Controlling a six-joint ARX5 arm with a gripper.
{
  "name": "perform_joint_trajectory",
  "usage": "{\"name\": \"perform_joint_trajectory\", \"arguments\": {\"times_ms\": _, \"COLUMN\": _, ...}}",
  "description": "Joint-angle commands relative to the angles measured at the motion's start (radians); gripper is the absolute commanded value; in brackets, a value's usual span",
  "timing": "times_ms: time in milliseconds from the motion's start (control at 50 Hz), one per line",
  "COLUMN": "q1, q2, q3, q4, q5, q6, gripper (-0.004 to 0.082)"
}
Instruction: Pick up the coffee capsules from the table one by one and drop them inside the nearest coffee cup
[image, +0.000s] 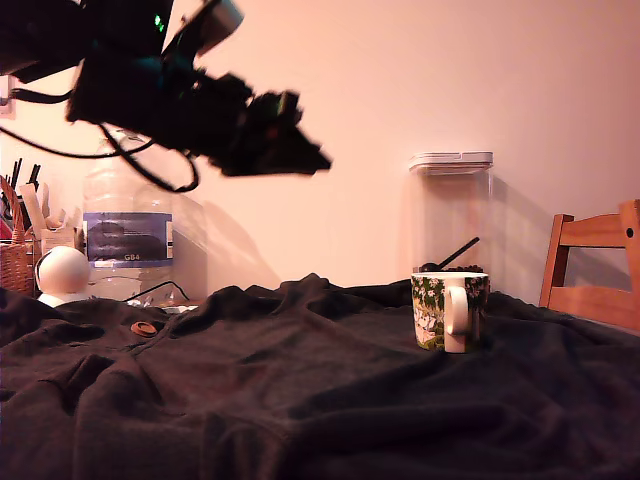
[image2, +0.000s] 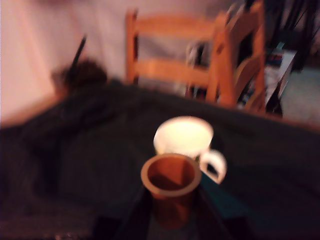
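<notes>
The gripper (image2: 171, 210), pinching a copper coffee capsule (image2: 171, 187) open end up, is carrying it high above the black-draped table (image: 330, 400) toward the leaf-printed coffee cup (image2: 186, 137) ahead and below; next, centre over its mouth and release.

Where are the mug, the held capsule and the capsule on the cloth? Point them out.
mug (image: 449, 310), exterior view, printed side wall.
held capsule (image2: 170, 189), wrist view, its open rim and body.
capsule on the cloth (image: 144, 328), exterior view, its top.

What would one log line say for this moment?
gripper: shut on capsule | arm: raised, exterior view's left | cup: on table, exterior view's right | second capsule: on table
</notes>
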Motion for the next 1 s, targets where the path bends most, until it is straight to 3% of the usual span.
{"name": "perform_joint_trajectory", "arguments": {"times_ms": 0, "q1": -0.008, "q2": 0.012, "q3": -0.010, "q4": 0.022, "q5": 0.002, "q6": -0.013, "gripper": 0.0163}}
{"name": "perform_joint_trajectory", "arguments": {"times_ms": 480, "q1": -0.029, "q2": 0.099, "q3": 0.033, "q4": 0.097, "q5": 0.001, "q6": -0.040, "gripper": 0.0163}}
{"name": "perform_joint_trajectory", "arguments": {"times_ms": 980, "q1": -0.056, "q2": 0.106, "q3": 0.255, "q4": -0.233, "q5": 0.027, "q6": -0.023, "gripper": 0.0163}}
